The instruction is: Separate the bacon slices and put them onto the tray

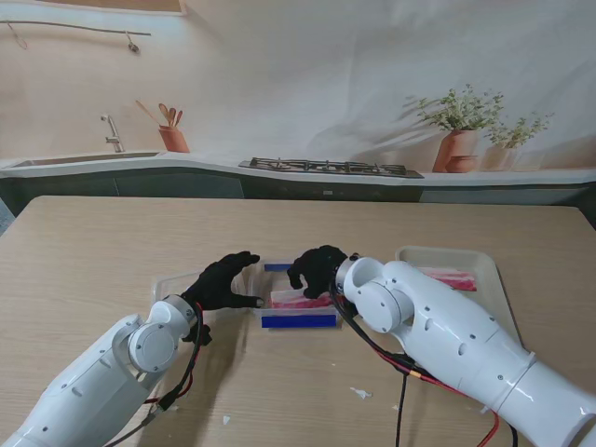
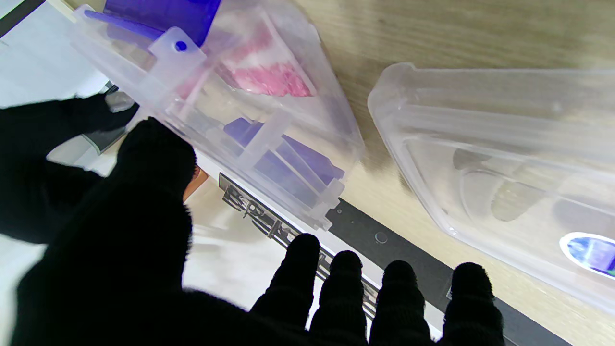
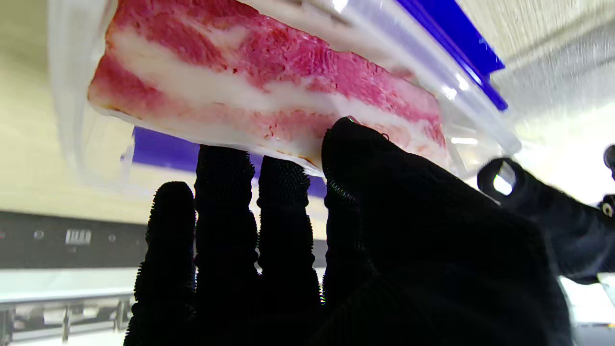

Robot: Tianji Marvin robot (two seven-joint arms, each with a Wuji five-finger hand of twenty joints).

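Observation:
A clear container [image 1: 298, 312] with blue clasps sits mid-table and holds pink-and-white bacon [image 1: 300, 301]. My right hand [image 1: 317, 268] reaches down into it. Up close, its thumb [image 3: 355, 144] lies on the top bacon slice [image 3: 269, 91] while the fingertips [image 3: 226, 158] meet the slice's edge, pinching it. My left hand [image 1: 223, 284] rests at the container's left side with fingers spread, thumb [image 2: 158, 154] against the container wall [image 2: 269, 158], holding nothing. The off-white tray [image 1: 494, 279] stands at the right, with one bacon slice [image 1: 454, 277] lying on it.
A clear plastic lid [image 1: 172, 284] lies left of the container, under my left hand; its rim [image 2: 480, 144] shows in the left wrist view. Small white scraps [image 1: 359, 393] lie on the table nearer to me. The counter with the stove runs along the table's far side.

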